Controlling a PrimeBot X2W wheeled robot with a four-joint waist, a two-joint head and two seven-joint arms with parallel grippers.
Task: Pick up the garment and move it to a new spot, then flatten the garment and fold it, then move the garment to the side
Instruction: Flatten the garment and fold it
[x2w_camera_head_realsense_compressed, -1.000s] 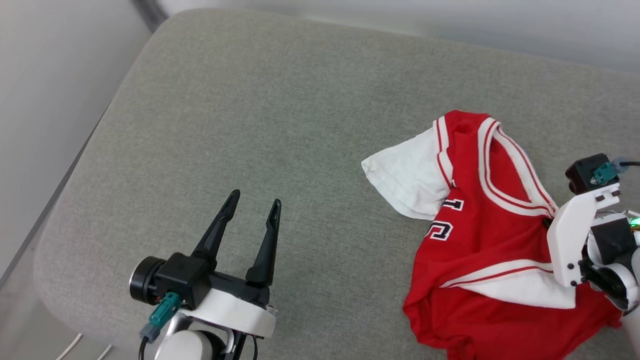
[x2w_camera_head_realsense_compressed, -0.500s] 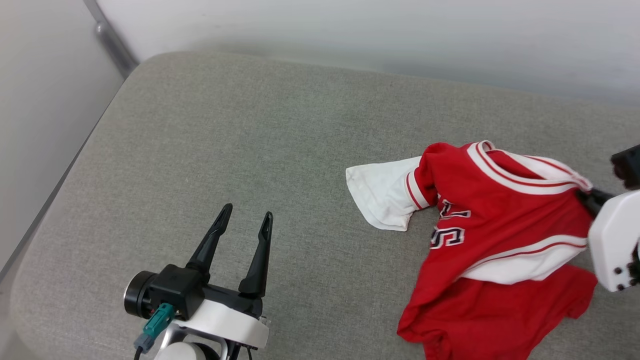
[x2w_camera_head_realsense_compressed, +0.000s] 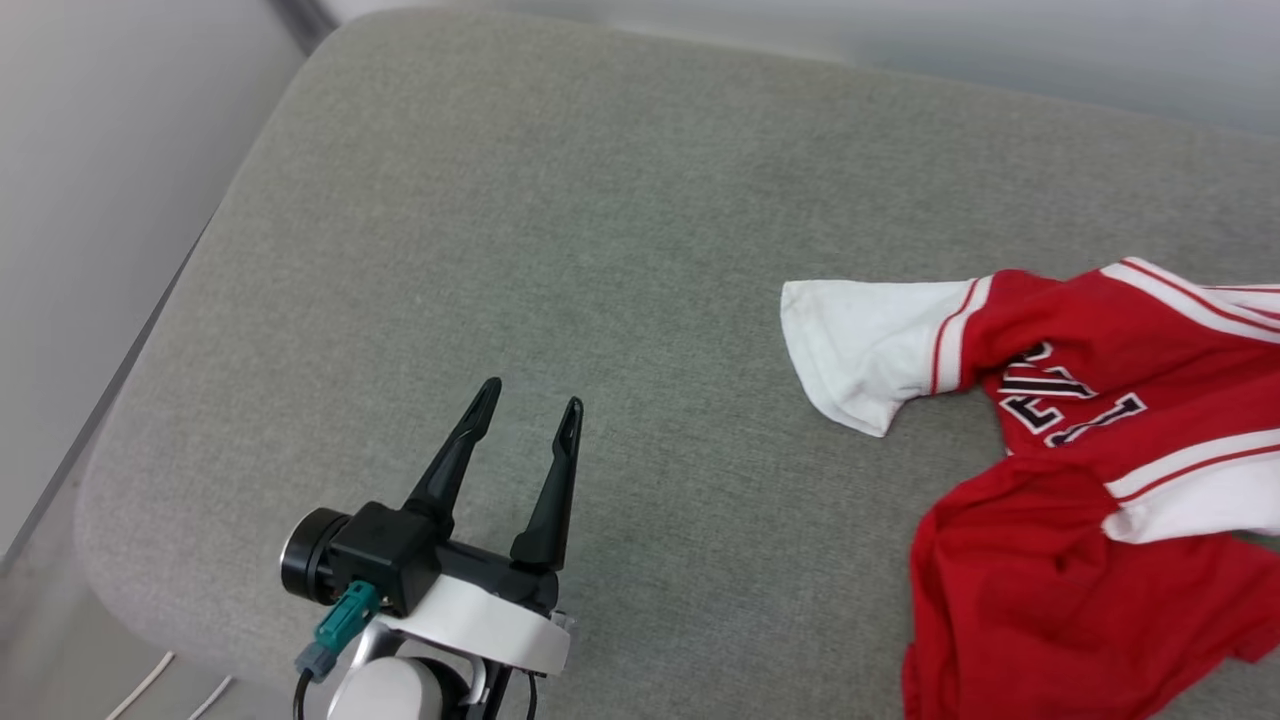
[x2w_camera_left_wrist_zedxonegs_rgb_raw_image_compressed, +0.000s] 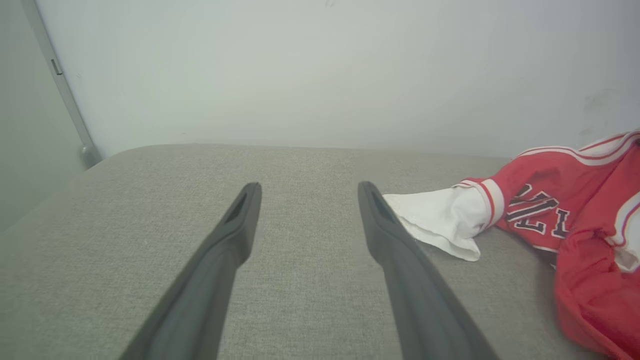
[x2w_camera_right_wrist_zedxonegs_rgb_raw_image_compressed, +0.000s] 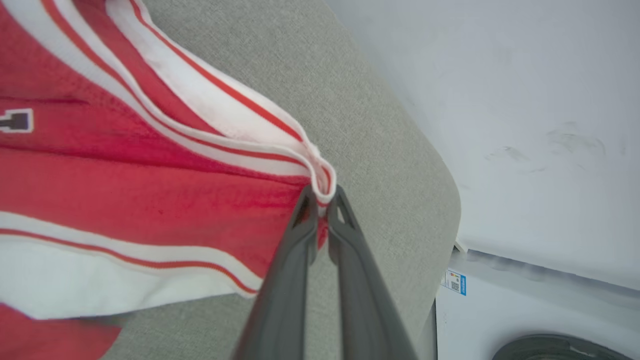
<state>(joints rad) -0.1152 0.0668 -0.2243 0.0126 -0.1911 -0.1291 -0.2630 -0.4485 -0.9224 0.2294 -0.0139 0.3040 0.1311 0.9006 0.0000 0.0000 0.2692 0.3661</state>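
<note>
right gripper: jaws pinched tight on the garment's striped trim
garment: red, white bands, spreads off left
grey cushion: underneath it all

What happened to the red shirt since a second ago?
The right pincer, shut on the collar trim, has dragged the garment toward the robot's right, stretching out what was a crumpled heap; its white sleeve trails behind. The left pincer stayed open above the grey cushion, holding nothing.

Grey cushion against white wall
</note>
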